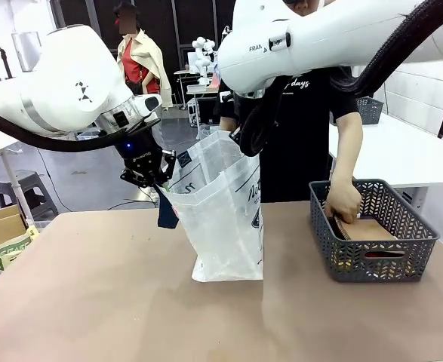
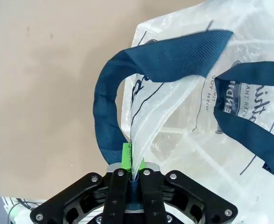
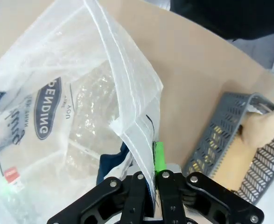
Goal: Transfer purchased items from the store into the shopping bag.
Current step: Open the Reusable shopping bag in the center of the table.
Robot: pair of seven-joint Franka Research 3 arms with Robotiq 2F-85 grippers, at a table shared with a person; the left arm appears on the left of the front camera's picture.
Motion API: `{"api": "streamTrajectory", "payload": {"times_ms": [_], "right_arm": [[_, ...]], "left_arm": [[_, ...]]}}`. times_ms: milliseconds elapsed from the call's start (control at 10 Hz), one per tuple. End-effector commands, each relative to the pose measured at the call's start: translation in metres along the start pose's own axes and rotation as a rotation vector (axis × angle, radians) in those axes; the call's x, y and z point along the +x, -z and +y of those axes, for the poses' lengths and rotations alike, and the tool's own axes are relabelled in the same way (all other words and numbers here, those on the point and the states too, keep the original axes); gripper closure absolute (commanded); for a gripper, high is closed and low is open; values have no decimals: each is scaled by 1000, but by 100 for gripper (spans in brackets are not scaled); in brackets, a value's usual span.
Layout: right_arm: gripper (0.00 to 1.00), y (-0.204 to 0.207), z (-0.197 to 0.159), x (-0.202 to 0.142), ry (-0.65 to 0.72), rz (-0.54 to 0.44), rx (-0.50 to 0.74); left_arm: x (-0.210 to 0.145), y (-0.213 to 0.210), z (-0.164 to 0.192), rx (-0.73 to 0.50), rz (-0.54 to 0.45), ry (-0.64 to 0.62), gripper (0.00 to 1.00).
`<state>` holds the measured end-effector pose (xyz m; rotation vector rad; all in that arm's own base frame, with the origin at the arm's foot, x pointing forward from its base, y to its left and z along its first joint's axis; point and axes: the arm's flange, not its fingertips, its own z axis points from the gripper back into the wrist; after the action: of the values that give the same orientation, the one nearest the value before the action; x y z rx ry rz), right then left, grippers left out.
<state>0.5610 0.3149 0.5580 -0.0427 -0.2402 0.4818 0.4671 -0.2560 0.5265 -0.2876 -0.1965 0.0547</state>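
— Bag stands upright mid-table, just left of the basket. Does it look safe to you?
— Hardly. Left gripper is pinched tight on the rim film by the handle. Right gripper is clamped just as tight on the opposite rim. Thin plastic between green pads is all that holds the mouth open.
— So it could slip?
— I'd say so. One tug from a dropped item and the film could slide out, and the mouth would fold.
— And the person?
— Hand is down in the basket on the brown pack. To reach the bag it has to pass right under the right arm, so a bump looks possible.
— That pack's flat and wide.
— Yes, it may catch the rim and tip the bag over on the table.
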Motion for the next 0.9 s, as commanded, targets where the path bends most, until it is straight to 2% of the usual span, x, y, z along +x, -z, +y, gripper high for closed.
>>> {"api": "streamTrajectory", "payload": {"times_ms": [0,200,300,400,600,800], "right_arm": [[100,-3,10,-1,23,-6,-14],[100,-1,4,0,1,-2,1],[100,3,-11,5,-145,11,79],[100,7,-31,15,-187,-4,110],[100,11,-51,24,-245,31,212],[100,17,-62,34,-270,75,255]], "left_arm": [[4,0,5,-8,-22,30,100],[1,0,0,-1,-3,4,100],[9,6,-14,-1,56,-107,100],[11,7,-21,17,82,-169,100],[7,3,-19,8,41,-244,100],[5,0,-12,27,12,-290,100]]}}
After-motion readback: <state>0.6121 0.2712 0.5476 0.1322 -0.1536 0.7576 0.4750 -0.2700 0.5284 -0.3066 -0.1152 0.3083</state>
